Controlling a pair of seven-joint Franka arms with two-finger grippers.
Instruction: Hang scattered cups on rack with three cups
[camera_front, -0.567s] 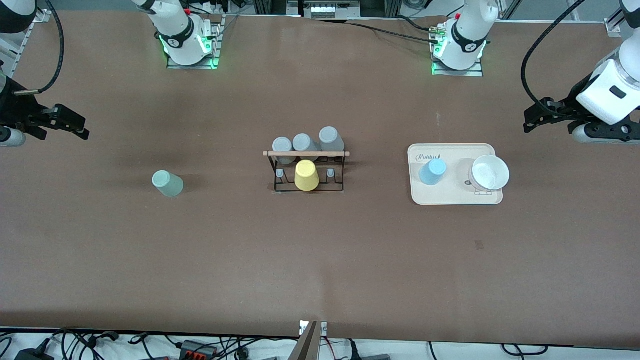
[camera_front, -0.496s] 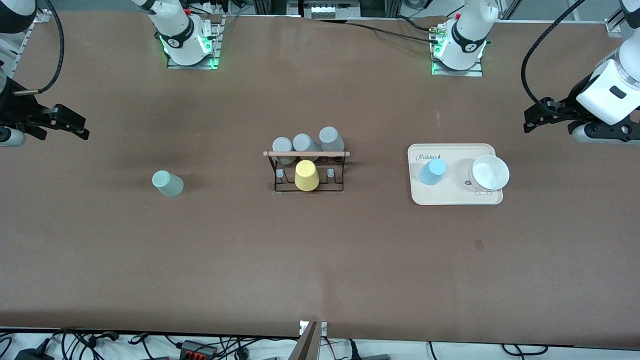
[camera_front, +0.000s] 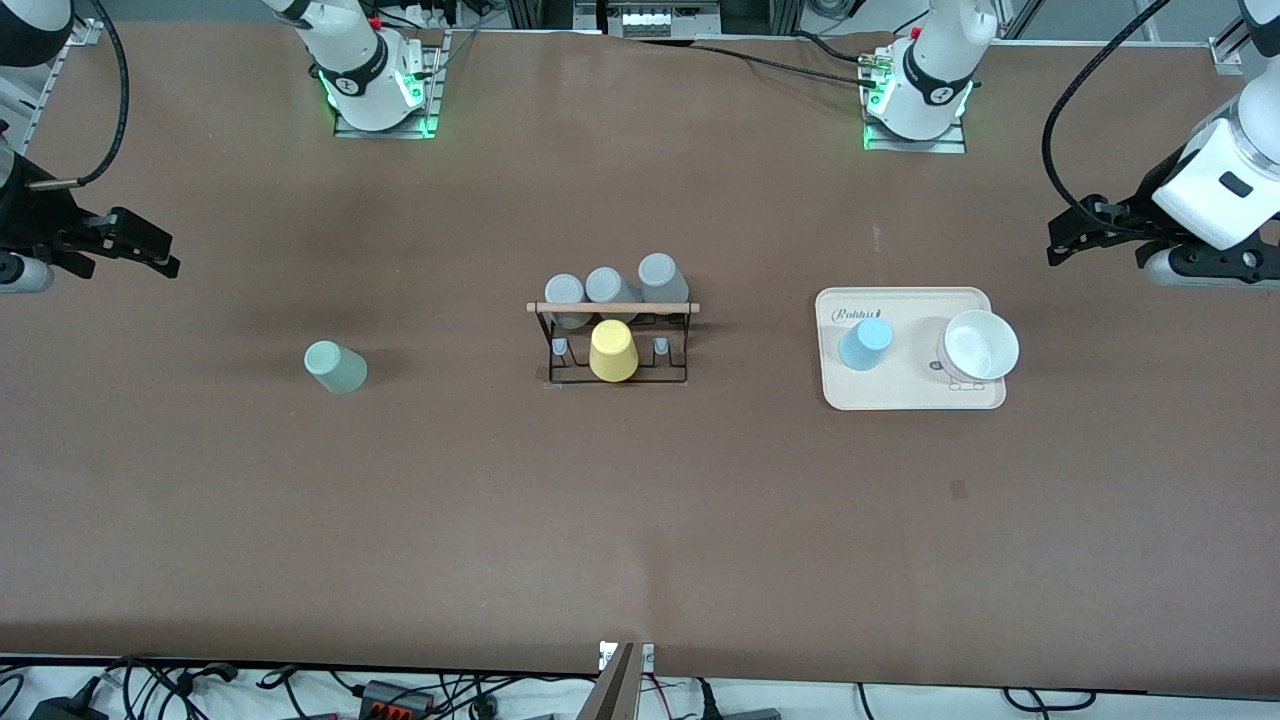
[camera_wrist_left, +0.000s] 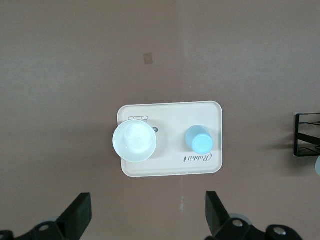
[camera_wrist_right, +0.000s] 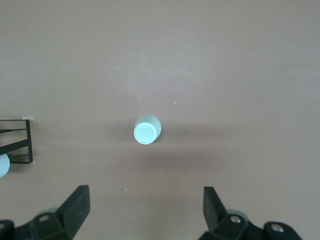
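Note:
A pale mint green cup (camera_front: 335, 367) (camera_wrist_right: 147, 130) stands on the bare table toward the right arm's end, narrow end up. A light blue cup (camera_front: 865, 343) (camera_wrist_left: 199, 139) stands on a cream tray (camera_front: 900, 395) (camera_wrist_left: 170, 112) toward the left arm's end. Between them is the black wire rack (camera_front: 680, 308) with a wooden rod across its top; a yellow cup (camera_front: 613, 351) and three grey cups (camera_front: 608, 285) are on it. My right gripper (camera_front: 130, 255) (camera_wrist_right: 146, 192) hangs open high over the table near the mint cup. My left gripper (camera_front: 1095, 245) (camera_wrist_left: 147, 200) hangs open high beside the tray. Both are empty.
A white bowl (camera_front: 980, 345) (camera_wrist_left: 134, 141) sits on the tray beside the blue cup. The rack's edge shows in both wrist views (camera_wrist_left: 306, 135) (camera_wrist_right: 20, 142). Brown tabletop stretches all round the cups.

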